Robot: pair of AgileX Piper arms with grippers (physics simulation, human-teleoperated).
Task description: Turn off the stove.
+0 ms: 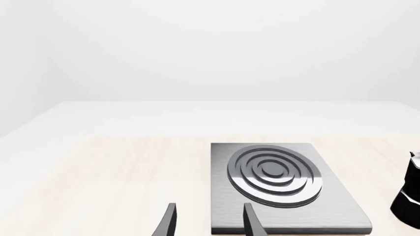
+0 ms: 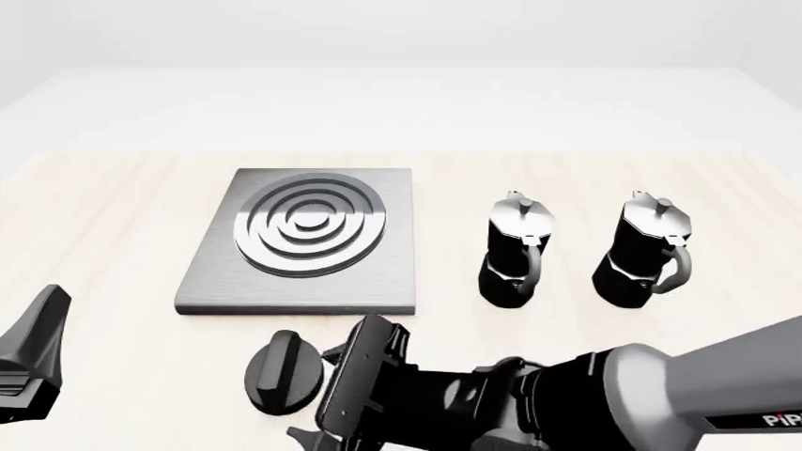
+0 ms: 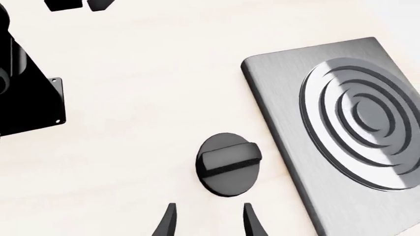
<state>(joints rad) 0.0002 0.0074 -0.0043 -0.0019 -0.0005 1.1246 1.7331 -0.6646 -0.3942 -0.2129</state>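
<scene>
The stove's grey square plate (image 2: 213,282) with raised silver rings lies on the table left of centre. Its round black ridged knob (image 2: 282,371) sits apart, just in front of the plate. My right gripper (image 3: 208,220) is open, with the knob (image 3: 228,163) a short way ahead of its fingertips and the plate (image 3: 282,118) beside it; it touches nothing. My left gripper (image 1: 210,222) is open and empty, pointing over the near edge of the plate (image 1: 341,206). In the front view it shows only as a black part at the lower left.
Two black-and-silver moka pots (image 2: 516,249) (image 2: 645,252) stand side by side to the right of the plate; one shows at the edge of the left wrist view (image 1: 410,196). My right arm (image 2: 626,395) crosses the front of the table. The table's far edge (image 2: 401,150) lies beyond the plate.
</scene>
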